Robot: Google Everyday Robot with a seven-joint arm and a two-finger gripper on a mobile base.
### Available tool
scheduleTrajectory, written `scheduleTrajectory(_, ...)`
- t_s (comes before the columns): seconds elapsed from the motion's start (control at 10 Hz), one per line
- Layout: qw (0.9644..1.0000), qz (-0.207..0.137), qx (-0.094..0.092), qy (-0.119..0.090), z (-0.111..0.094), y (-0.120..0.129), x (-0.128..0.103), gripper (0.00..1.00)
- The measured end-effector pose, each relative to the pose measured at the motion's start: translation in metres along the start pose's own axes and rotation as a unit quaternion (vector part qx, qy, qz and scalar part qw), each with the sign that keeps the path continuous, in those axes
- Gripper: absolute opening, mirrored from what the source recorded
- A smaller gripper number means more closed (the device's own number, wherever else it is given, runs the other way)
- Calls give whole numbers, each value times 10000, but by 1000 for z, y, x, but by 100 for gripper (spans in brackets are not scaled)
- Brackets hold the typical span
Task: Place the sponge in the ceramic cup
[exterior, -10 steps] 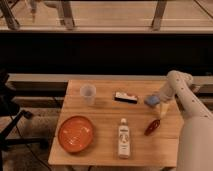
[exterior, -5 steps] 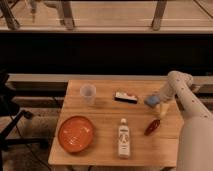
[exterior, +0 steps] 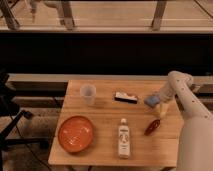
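The light-blue sponge lies near the right edge of the wooden table. My gripper comes down from the right on the white arm and sits right at the sponge, open around or just over it. I cannot tell whether it touches. The pale ceramic cup stands upright at the table's back left, well away from the gripper.
A flat black-and-white box lies between cup and sponge. An orange bowl sits front left, a white bottle lies front centre, and a red object lies in front of the sponge. A dark ledge and railing run behind the table.
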Motion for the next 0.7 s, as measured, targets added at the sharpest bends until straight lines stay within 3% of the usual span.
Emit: scheduleTrajectory(0.7, 10000, 19, 44, -1, 1, -2, 0, 100)
